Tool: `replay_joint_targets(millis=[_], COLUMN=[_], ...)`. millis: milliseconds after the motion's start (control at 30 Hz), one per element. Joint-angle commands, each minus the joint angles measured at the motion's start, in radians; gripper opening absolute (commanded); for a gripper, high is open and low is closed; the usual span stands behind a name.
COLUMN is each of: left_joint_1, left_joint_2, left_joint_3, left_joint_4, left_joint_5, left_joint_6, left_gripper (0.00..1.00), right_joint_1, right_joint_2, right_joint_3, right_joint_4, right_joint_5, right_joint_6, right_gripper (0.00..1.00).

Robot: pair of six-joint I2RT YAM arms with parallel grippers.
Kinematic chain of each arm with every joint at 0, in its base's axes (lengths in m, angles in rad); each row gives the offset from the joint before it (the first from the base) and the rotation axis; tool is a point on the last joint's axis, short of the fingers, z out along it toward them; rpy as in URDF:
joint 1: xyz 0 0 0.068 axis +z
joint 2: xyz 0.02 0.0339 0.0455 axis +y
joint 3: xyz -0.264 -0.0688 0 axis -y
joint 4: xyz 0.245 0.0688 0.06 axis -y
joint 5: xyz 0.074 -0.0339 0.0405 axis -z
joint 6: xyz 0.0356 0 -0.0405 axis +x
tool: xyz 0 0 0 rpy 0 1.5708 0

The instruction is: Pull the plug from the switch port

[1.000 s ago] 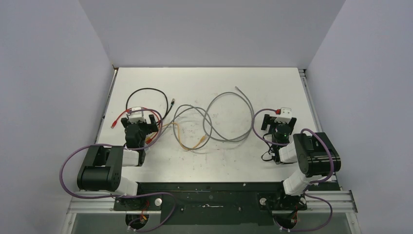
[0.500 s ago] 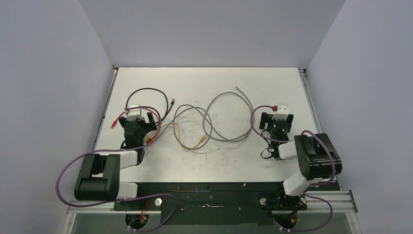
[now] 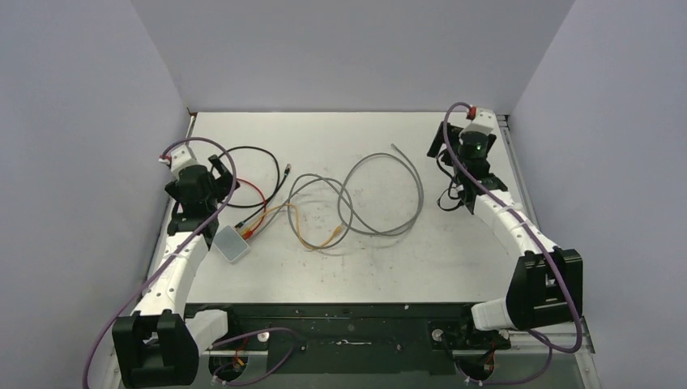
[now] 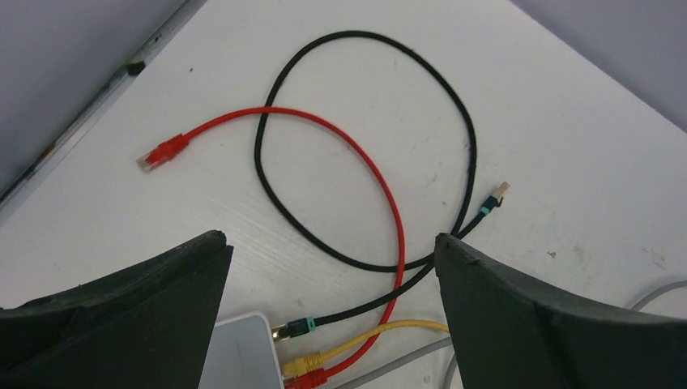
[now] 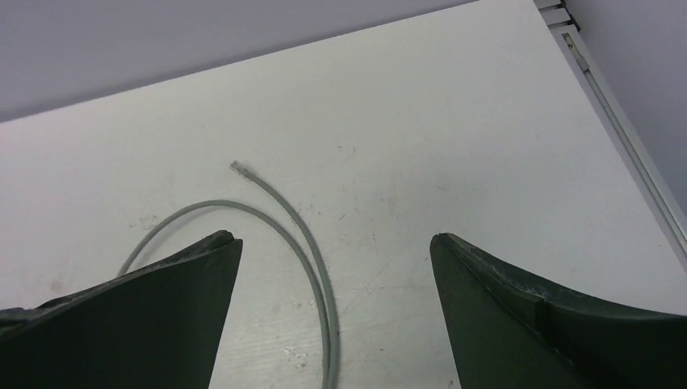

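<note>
— Where are we with this?
— We're withdrawing. The box (image 3: 231, 243) lies at the table's left, just on the near side of our left gripper (image 4: 328, 237), with the black cable's plug out of its port.
— And the jaws?
— Both are wide open and empty. Our right gripper (image 5: 332, 237) hovers well apart, over a grey cable (image 5: 312, 267). Next we'd move the open grippers further away from the box.
</note>
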Motion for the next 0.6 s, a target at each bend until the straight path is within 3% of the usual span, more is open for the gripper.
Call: replay_joint_targets(millis=[0, 100, 267, 400, 567], left_joint_1=[0.063, 0.089, 0.105, 0.144, 0.245], left_joint_2=[-0.022, -0.016, -0.007, 0.013, 0.071], left_joint_3=[0.068, 0.105, 0.093, 0.105, 0.104], left_joint_4=[-0.227, -0.304, -0.364, -0.476, -0.552], left_joint_5=[0.078, 0.111, 0.132, 0.133, 0.264], left_joint_6=[-0.108, -0.126, -0.142, -0.228, -0.250], left_gripper=[0.96, 0.96, 0.96, 0.96, 0.96], right_joint_1=[0.015, 0.013, 0.015, 0.021, 0.038], right_joint_2=[0.008, 0.008, -0.019, -0.025, 0.033], right_joint_3=[0.229, 0.322, 0.318, 0.310, 0.327], right_joint_4=[-0.361, -0.526, -0.588, -0.616, -0.623], right_joint_5=[0.129, 0.215, 0.217, 0.048, -0.081], right_joint_6=[0.217, 0.330, 0.302, 0.274, 0.269], right_gripper=[0.90, 0.90, 0.90, 0.90, 0.90])
